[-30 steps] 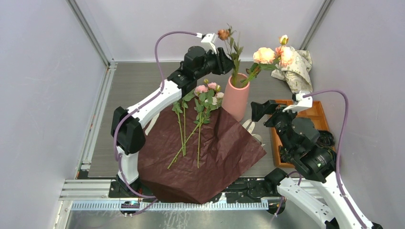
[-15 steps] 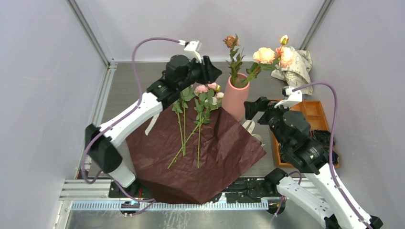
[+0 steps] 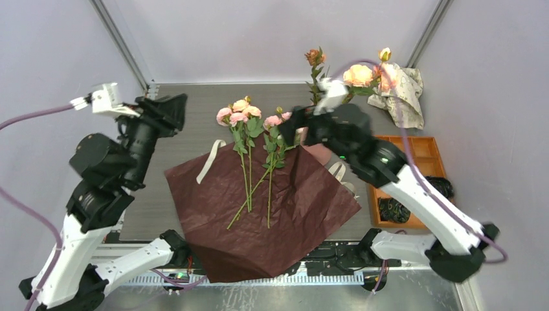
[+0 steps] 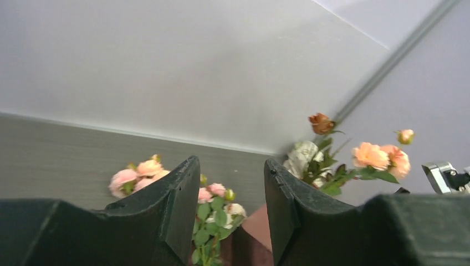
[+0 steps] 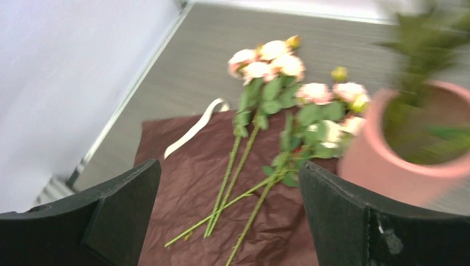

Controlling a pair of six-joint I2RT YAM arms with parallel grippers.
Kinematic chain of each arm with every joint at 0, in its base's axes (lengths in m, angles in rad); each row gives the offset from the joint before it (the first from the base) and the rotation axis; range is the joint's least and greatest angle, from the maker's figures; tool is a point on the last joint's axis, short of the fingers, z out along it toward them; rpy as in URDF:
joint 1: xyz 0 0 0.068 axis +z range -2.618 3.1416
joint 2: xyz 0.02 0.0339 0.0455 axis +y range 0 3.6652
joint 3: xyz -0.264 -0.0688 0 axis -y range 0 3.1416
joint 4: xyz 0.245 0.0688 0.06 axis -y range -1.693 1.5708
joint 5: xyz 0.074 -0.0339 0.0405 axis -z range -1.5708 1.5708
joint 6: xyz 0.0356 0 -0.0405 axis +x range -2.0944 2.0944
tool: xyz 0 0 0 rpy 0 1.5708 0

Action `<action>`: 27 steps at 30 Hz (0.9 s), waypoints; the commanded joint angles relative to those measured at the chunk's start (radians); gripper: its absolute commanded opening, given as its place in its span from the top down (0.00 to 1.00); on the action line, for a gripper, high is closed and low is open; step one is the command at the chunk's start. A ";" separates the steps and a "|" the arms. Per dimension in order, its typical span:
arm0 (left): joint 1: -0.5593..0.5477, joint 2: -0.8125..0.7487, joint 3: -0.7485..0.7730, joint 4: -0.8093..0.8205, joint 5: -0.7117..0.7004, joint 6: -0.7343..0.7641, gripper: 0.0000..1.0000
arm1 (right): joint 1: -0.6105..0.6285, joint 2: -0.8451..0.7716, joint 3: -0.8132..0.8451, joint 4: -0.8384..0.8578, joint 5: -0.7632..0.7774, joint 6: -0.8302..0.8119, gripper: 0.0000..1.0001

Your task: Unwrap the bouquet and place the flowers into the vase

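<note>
Right gripper (image 5: 226,183) gapes above the flowers (image 5: 266,66); cream paper (image 3: 404,91) print unreadable.

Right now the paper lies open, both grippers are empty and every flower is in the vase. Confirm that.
Not every flower. Some stand in the vase, but several flowers lie on the paper, as the top view shows. The paper does lie open, and the left gripper and right gripper are empty.
</note>
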 commanded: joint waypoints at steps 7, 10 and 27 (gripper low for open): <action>-0.002 -0.091 -0.053 -0.235 -0.278 0.007 0.53 | 0.324 0.490 0.337 -0.125 0.035 -0.031 0.03; -0.001 -0.086 -0.029 -0.273 -0.284 -0.004 0.53 | 0.309 0.634 0.397 -0.161 0.019 0.008 0.05; -0.001 -0.090 -0.042 -0.343 -0.252 -0.036 0.53 | 0.060 1.164 0.720 -0.239 -0.068 0.103 0.39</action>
